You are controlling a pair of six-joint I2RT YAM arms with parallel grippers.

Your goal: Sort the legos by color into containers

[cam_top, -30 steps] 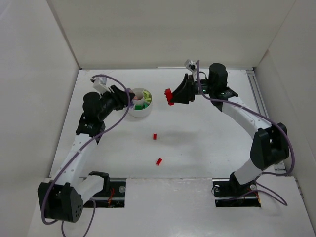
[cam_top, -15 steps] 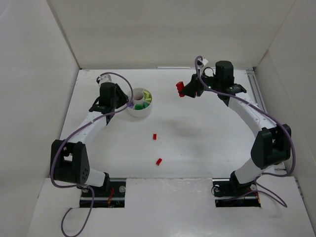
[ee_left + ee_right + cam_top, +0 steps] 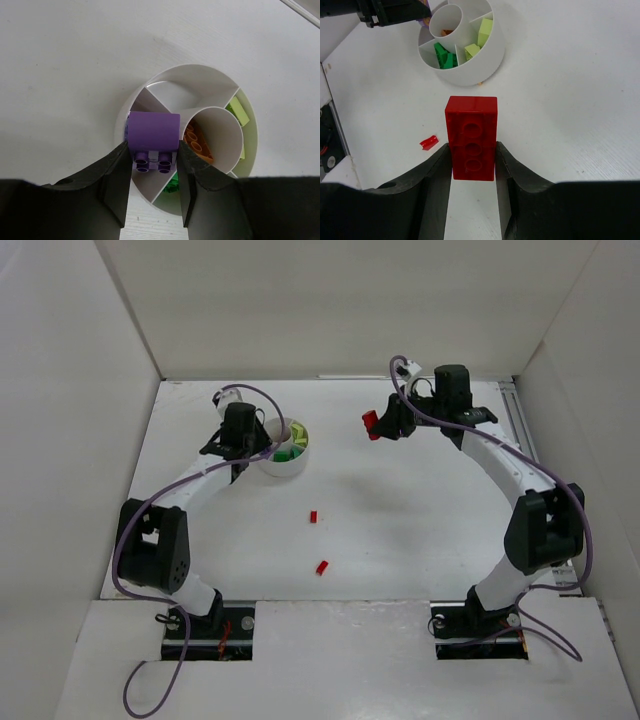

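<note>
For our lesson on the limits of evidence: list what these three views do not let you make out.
Left wrist: the compartment under the purple brick, hidden by it and the left gripper.
Top view: the tub's left side, under that gripper; the loose red bricks' studs, too small.
Right wrist: table behind the held red brick.
</note>
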